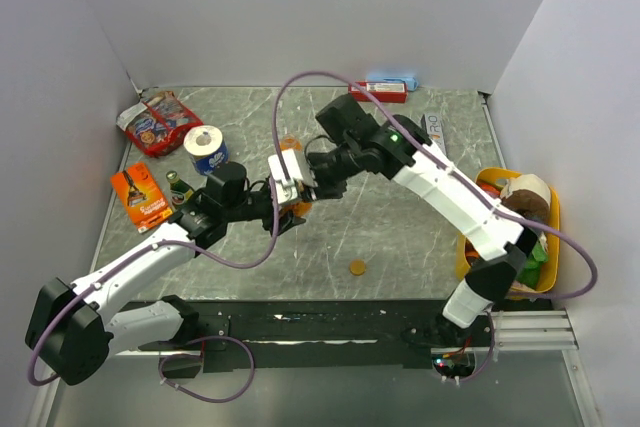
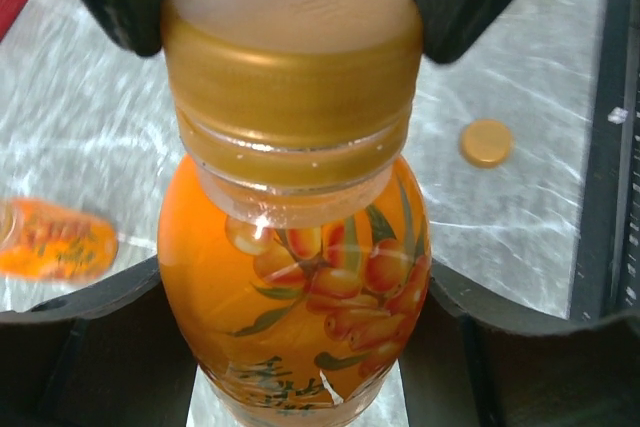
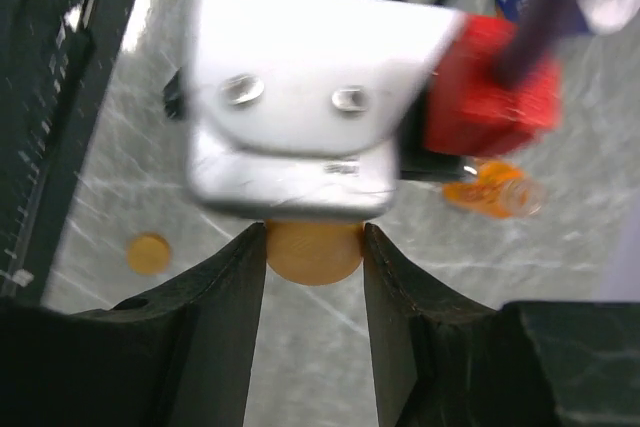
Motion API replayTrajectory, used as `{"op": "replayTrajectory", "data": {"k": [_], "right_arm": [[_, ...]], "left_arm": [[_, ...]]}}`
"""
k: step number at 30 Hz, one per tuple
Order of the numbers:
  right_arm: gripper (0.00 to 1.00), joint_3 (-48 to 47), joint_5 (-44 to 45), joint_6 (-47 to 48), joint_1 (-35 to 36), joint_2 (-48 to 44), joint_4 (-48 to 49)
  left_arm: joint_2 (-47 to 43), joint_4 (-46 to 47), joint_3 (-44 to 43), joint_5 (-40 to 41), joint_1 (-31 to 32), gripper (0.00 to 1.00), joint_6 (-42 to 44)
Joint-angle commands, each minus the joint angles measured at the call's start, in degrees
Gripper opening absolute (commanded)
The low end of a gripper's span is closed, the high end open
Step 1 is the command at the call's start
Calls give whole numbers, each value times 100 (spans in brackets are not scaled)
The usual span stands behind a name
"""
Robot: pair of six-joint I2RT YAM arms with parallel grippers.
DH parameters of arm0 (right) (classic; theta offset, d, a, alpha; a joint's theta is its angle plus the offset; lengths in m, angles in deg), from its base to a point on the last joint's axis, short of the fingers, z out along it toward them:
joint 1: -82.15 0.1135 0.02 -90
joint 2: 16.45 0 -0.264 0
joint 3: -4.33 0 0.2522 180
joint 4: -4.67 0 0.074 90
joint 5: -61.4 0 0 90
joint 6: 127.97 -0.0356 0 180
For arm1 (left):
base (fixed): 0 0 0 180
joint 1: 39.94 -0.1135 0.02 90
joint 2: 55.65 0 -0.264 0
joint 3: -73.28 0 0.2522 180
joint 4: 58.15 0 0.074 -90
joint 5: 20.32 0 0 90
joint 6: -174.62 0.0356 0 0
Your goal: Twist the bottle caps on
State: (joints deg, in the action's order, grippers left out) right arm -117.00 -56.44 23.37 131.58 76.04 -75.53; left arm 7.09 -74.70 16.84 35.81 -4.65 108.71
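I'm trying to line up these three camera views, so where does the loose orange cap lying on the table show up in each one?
Top external: the loose cap is lower centre, just ahead of the black rail.
Left wrist: the cap sits right of the held bottle, mid-height; the rail runs down the right edge.
Right wrist: the cap is lower left, beside the rail on the left edge.
Shared landmark: that black rail.

In the left wrist view the held bottle (image 2: pixel 300 297) is running off the bottom edge, and the 2nd bottle (image 2: pixel 50 239), lying at the left edge, is showing blurred. In the right wrist view a blurred silver housing (image 3: pixel 300 117) is covering the held bottle, leaving only its cap (image 3: pixel 313 255) showing.
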Motion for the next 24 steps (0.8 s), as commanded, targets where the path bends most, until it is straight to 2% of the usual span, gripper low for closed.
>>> {"op": "replayTrajectory", "data": {"k": [1,6,8,11,12,15,19,24], "right_arm": [[36,-290,-178,-1948,-152,551,87],[34,-659,-494,-3651,-495,1034,-168],[36,-634,-513,-4006,-619,1026,-19],[47,-809,-513,-4341,-619,1008,-27],[59,-870,-391,-4332,-636,991,-27],[73,-1195,-485,-3922,-803,833,-202],[79,-1469,-1048,-2937,-1277,430,-721],[79,-610,-1039,-1136,-1419,-300,-539]], "left_arm": [[-210,1632,-74,940,22,1,-1142],[-201,1782,-39,1698,22,1,-1302],[-175,1747,-30,1927,22,1,-1285],[-96,1615,13,2007,22,1,-1258],[-87,1597,31,2007,22,1,-1267],[-95,1466,137,1806,-22,1,-1250],[-122,1027,189,954,-171,1,-1048],[-166,299,67,-617,-286,1,-207]]}}
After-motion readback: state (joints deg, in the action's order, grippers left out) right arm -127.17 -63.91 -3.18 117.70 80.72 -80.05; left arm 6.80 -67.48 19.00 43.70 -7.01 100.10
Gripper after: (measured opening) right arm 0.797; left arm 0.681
